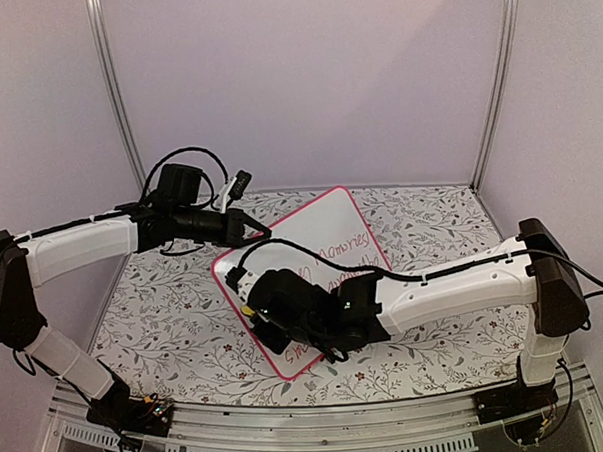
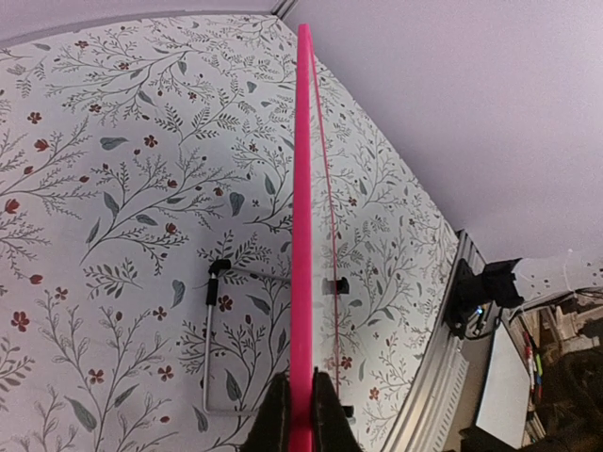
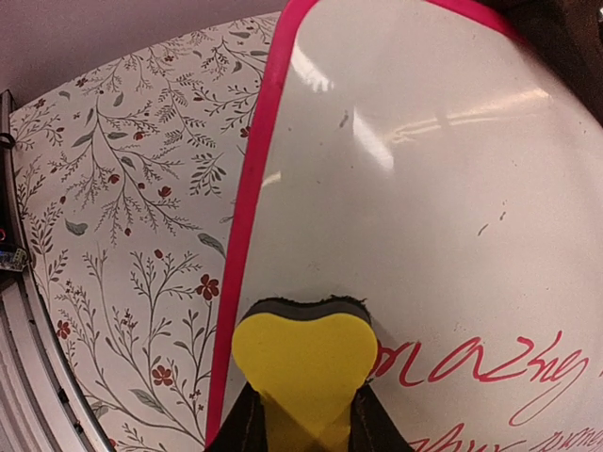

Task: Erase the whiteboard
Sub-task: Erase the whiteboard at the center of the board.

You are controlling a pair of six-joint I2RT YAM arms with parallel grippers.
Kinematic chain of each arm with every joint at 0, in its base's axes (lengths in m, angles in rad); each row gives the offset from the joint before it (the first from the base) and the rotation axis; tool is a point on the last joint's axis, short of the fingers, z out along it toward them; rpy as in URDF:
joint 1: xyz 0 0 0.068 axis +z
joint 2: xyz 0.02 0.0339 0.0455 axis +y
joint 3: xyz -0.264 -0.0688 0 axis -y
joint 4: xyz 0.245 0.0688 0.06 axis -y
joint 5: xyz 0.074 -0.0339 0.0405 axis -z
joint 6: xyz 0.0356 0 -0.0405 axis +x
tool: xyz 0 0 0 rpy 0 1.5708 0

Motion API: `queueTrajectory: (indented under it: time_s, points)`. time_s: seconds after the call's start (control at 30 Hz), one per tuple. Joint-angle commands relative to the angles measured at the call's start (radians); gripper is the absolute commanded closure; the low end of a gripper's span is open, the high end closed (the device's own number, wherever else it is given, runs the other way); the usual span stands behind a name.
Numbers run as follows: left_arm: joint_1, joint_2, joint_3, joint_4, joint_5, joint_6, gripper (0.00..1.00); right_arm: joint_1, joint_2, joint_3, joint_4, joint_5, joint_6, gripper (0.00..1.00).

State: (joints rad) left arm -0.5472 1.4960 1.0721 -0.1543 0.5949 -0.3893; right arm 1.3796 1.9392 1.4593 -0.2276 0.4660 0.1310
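Note:
The whiteboard (image 1: 326,223), white with a pink-red frame, stands tilted on the floral table, with red handwriting (image 3: 471,363) across its lower part. My left gripper (image 1: 254,228) is shut on the board's upper left edge. In the left wrist view the pink frame (image 2: 303,188) runs edge-on between the two black fingers (image 2: 275,422). My right gripper (image 3: 306,426) is shut on a yellow eraser (image 3: 301,363) with a dark felt face. The eraser presses on the board's left side, just inside the frame and left of the writing. From above, the eraser (image 1: 247,310) shows as a small yellow spot.
A wire stand with black clip feet (image 2: 209,348) props the board from behind. Floral cloth (image 1: 166,322) covers the table. An aluminium rail (image 1: 321,435) runs along the near edge. Metal posts (image 1: 116,94) and walls close in the back and sides.

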Motion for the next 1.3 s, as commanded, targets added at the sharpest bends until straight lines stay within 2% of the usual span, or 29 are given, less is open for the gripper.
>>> queueTrajectory:
  time_s: [0.0, 0.4, 0.97, 1.27]
  points:
    - [-0.019, -0.002, -0.017, 0.028, -0.053, 0.036, 1.00, 0.001, 0.026, -0.045, -0.083, 0.015, 0.045, 0.76]
    - [-0.024, 0.000, -0.017, 0.030, -0.054, 0.035, 1.00, 0.001, -0.019, -0.152, -0.086, 0.014, 0.124, 0.76]
    - [-0.028, 0.002, -0.015, 0.027, -0.058, 0.043, 1.00, -0.066, 0.028, 0.054, -0.032, 0.061, -0.006, 0.76]
    - [-0.029, 0.002, -0.015, 0.026, -0.055, 0.040, 1.00, -0.074, 0.020, -0.056, -0.046, 0.010, 0.071, 0.76]
